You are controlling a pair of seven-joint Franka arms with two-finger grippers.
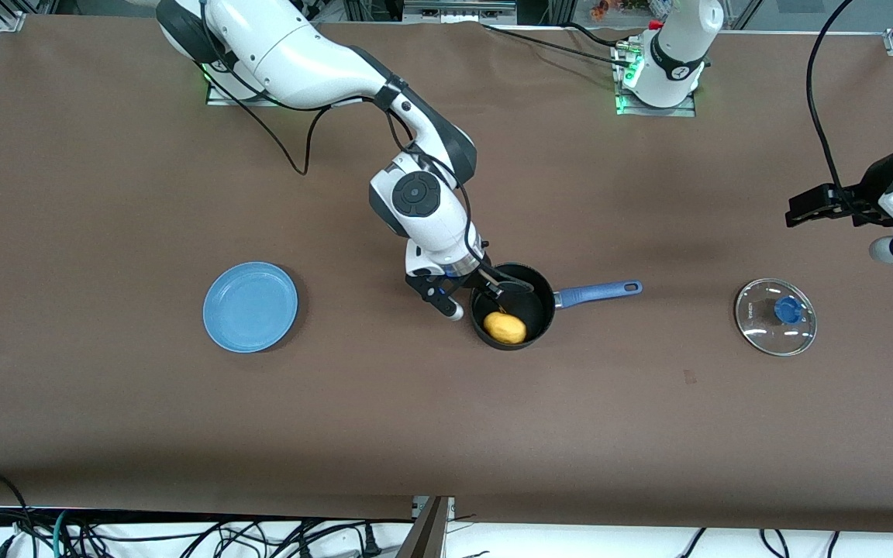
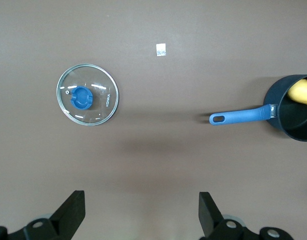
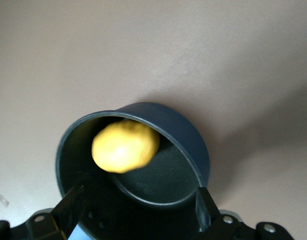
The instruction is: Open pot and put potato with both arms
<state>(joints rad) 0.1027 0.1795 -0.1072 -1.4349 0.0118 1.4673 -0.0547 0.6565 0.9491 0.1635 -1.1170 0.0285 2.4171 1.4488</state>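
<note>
The black pot (image 1: 541, 304) with its long blue handle (image 1: 598, 292) stands uncovered mid-table. The yellow potato (image 1: 505, 328) is inside it, free of any fingers. My right gripper (image 1: 502, 290) is open and empty, low over the pot's mouth. In the right wrist view the potato (image 3: 125, 146) is inside the pot (image 3: 183, 135), past my open right gripper (image 3: 138, 207). My left gripper (image 1: 799, 211) is open and empty in the air at the left arm's end of the table. The left wrist view shows this gripper (image 2: 142, 212), the pot (image 2: 293, 125) and the potato (image 2: 302, 92).
A glass lid (image 1: 775, 316) with a blue knob lies flat on the table toward the left arm's end; it also shows in the left wrist view (image 2: 87, 94). A flat light-blue plate (image 1: 249, 306) lies toward the right arm's end. A small paper scrap (image 2: 161, 49) lies on the table.
</note>
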